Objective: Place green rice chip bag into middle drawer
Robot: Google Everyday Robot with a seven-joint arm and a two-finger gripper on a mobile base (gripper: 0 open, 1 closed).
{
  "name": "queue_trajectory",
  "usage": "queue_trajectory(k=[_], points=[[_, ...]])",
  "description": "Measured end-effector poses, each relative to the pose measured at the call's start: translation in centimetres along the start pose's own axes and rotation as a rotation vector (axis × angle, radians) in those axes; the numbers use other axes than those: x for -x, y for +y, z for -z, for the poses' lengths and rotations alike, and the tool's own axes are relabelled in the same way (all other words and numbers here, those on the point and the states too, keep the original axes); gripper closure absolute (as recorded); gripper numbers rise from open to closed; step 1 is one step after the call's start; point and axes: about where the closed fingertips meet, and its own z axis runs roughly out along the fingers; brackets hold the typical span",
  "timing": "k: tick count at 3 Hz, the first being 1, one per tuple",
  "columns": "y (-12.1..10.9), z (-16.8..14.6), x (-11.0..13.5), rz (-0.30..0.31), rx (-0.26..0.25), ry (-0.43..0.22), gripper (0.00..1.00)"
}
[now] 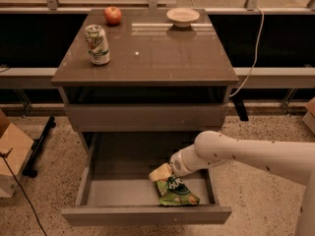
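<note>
The green rice chip bag (174,191) lies crumpled on the grey bottom of the open middle drawer (118,193), toward its front right. My gripper (167,171) reaches into the drawer from the right on a white arm and sits at the bag's upper left end, touching it.
On the cabinet top (162,53) stand a green-and-white soda can (97,44), a red apple (113,15) and a white bowl (183,16). A closed drawer front (147,117) is above the open one. A cardboard box (12,159) stands at the left. A white cable (253,53) hangs at the right.
</note>
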Motion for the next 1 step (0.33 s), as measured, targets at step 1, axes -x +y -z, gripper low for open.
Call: queue_trajectory(k=[1], points=[[0.05, -0.08, -0.03, 0.0, 0.001, 0.001, 0.0]])
